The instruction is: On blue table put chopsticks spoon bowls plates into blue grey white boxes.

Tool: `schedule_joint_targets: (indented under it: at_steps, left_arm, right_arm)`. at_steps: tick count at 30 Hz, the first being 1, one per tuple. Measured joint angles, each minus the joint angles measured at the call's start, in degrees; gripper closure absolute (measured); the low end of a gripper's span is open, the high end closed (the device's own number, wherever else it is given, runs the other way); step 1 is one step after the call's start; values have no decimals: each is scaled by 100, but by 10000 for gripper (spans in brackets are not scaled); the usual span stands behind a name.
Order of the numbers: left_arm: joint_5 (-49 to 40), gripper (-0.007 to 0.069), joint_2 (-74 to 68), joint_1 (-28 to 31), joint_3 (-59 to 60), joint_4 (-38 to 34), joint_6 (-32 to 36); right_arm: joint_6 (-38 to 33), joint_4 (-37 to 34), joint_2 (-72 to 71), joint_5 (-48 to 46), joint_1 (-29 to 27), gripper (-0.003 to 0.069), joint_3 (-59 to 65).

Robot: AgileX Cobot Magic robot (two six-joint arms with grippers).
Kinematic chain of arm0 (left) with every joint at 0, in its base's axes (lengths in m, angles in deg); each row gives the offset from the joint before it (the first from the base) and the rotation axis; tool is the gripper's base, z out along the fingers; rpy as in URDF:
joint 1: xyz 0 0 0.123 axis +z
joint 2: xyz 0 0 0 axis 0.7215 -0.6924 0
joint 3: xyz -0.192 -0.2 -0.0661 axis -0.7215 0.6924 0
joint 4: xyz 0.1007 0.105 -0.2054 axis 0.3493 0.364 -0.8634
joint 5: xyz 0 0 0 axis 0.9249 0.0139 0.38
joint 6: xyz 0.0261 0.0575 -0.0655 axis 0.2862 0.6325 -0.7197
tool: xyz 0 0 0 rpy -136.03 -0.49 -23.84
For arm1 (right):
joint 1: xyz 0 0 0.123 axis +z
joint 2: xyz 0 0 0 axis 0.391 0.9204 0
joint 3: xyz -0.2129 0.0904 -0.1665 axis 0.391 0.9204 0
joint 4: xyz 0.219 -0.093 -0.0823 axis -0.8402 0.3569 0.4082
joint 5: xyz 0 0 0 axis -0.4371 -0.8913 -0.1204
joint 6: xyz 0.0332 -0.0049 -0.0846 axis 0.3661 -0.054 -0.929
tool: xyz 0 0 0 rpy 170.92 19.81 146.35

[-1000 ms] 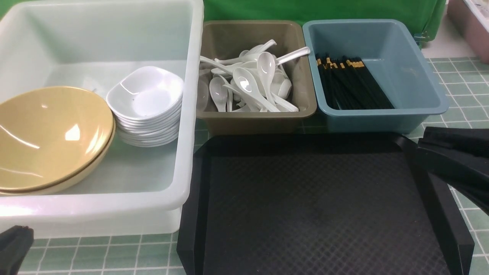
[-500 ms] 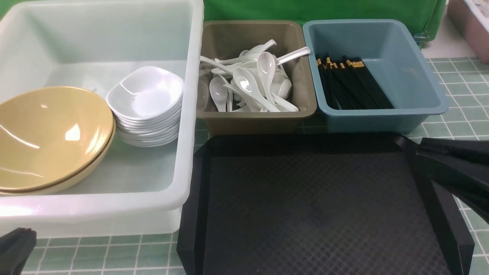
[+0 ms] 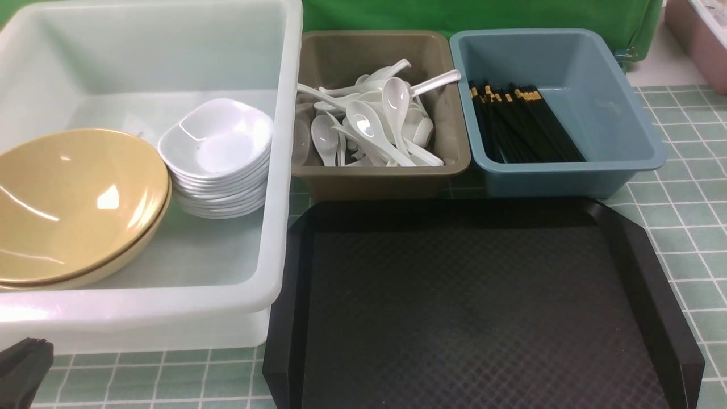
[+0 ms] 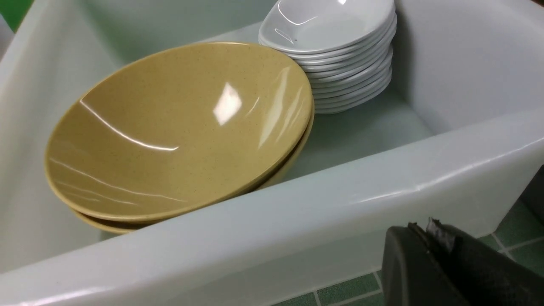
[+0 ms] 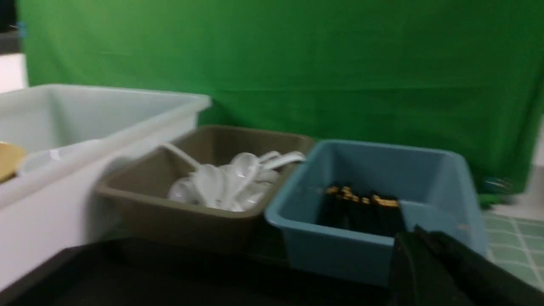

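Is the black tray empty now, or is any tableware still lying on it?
Empty. In the front view, the black tray shows only its bare diamond-textured surface; nothing lies on it.

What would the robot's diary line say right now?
tray: bare | spoons: grey box | chopsticks: blue box | grippers: both shut

Bright overhead glare on bowls; right-wrist blur.

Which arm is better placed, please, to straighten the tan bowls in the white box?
Left, probably: the left tool sits shut just outside the white box, near the bowls; the right tool is over by the blue box.
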Motion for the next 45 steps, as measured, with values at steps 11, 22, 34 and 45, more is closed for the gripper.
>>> schedule_joint_targets:
  at_steps: [11,22,34,45]
  left_arm:
    - [2,623,0,0,0,0,0]
    - [13,623,0,0,24,-2,0]
    - [19,623,0,0,29,-2,0]
    - [19,623,0,0,29,-2,0]
  right_arm:
    - [32,0,-1223,-1380,-1415,624,743]
    - [49,0,-1297,-2156,-1415,624,743]
    - [49,0,-1297,-2156,-1420,624,743]
    - [49,0,-1297,-2157,-1420,622,743]
